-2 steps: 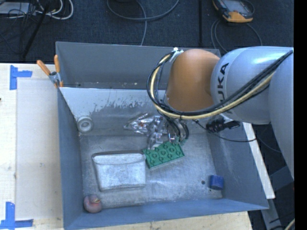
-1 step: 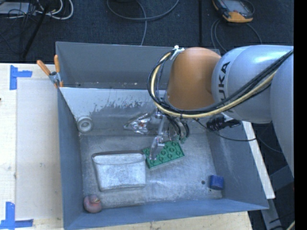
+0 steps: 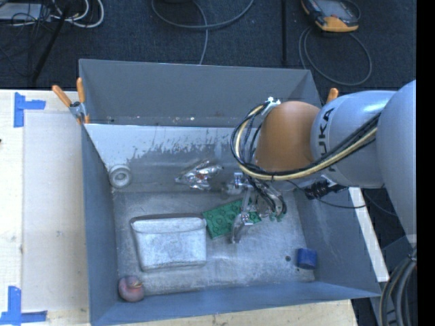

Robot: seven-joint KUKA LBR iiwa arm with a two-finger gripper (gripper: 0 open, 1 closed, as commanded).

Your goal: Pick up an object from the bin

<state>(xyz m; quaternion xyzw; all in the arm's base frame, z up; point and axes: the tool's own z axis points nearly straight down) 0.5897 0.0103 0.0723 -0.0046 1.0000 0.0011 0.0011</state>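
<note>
Grey metal bin (image 3: 96,236), sloping walls, scuffed floor. In its near left corner lies a small pinkish-red ball (image 3: 131,288). Farther back on the same side, at the foot of the rear wall, sits a small silvery roll (image 3: 121,176), hole upward. Next comes a pale grey rectangular tray (image 3: 170,241), flat on the floor left of centre and well apart from the roll, but close to the ball. Behind the tray, near the rear wall, lies a crumpled scrap of shiny foil (image 3: 199,175).

Just beside the tray's far right corner is a flat green plate (image 3: 221,220), lying askew near the middle of the floor. The hand (image 3: 243,224) is down at this plate's right edge, low over the floor. Whether it is wide, narrow or gripping the plate cannot be told from here.

Right of the hand, near the front right wall and well apart from the plate, sits a small blue block (image 3: 306,257). Above all this the arm, with its orange cover (image 3: 289,136) and looped cables, comes in over the right rim.
</note>
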